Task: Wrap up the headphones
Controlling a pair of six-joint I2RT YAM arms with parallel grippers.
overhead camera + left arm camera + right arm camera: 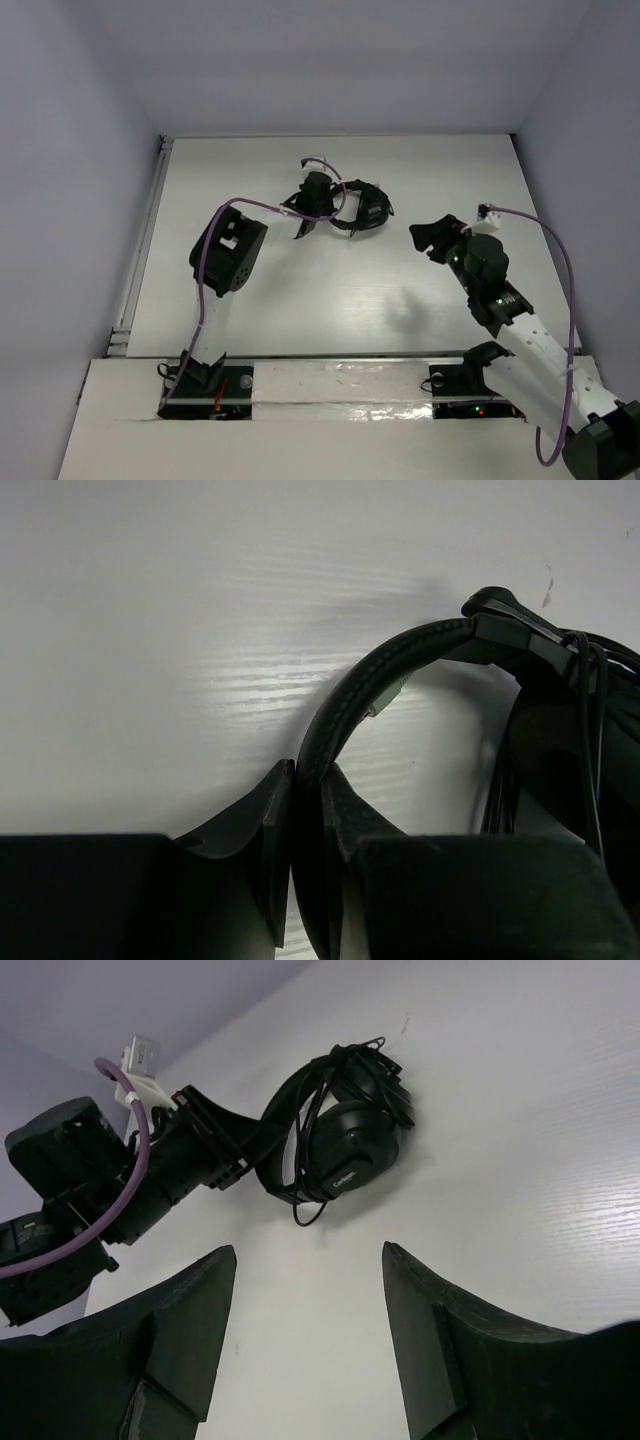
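The black headphones [362, 207] lie on the white table toward the back middle, with the thin black cable wound around the earcups [350, 1145]. My left gripper [322, 208] is shut on the headband [365, 695], which runs up between its two fingers in the left wrist view. My right gripper [428, 237] is open and empty, to the right of the headphones and apart from them. In the right wrist view its fingers [190, 1305] stand wide apart over bare table, with the headphones farther off.
The white table [330, 300] has a metal rail [140, 250] along its left edge and grey walls around it. Purple robot cables [545, 235] loop above both arms. The arm bases [200, 380] sit at the near edge.
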